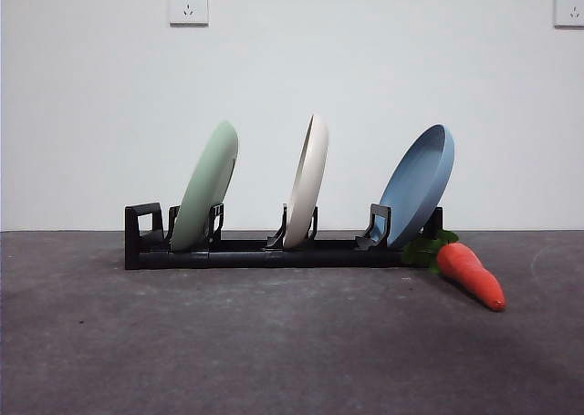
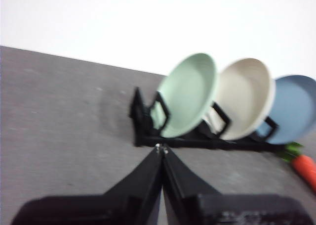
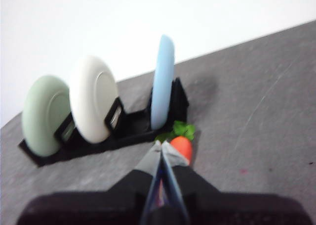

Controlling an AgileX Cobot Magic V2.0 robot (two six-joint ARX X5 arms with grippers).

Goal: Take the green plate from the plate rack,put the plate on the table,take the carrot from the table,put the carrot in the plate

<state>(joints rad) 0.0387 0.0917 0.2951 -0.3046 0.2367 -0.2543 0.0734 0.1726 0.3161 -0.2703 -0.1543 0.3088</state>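
Observation:
The green plate (image 1: pixel 204 186) stands tilted in the left slot of the black plate rack (image 1: pixel 246 249); the wrist views show the same plate (image 2: pixel 188 94) (image 3: pixel 45 114). The carrot (image 1: pixel 469 273) lies on the table (image 1: pixel 274 342) at the rack's right end, leaves toward the rack. My left gripper (image 2: pixel 161 149) is shut, held back from the rack's green-plate end. My right gripper (image 3: pixel 161 146) is shut, above the table close to the carrot (image 3: pixel 181 147), which it partly hides. Neither gripper shows in the front view.
A cream-white plate (image 1: pixel 307 181) stands in the middle slot and a blue plate (image 1: pixel 418 184) leans in the right slot, just over the carrot's leaves. A white wall with sockets (image 1: pixel 188 5) rises behind the table.

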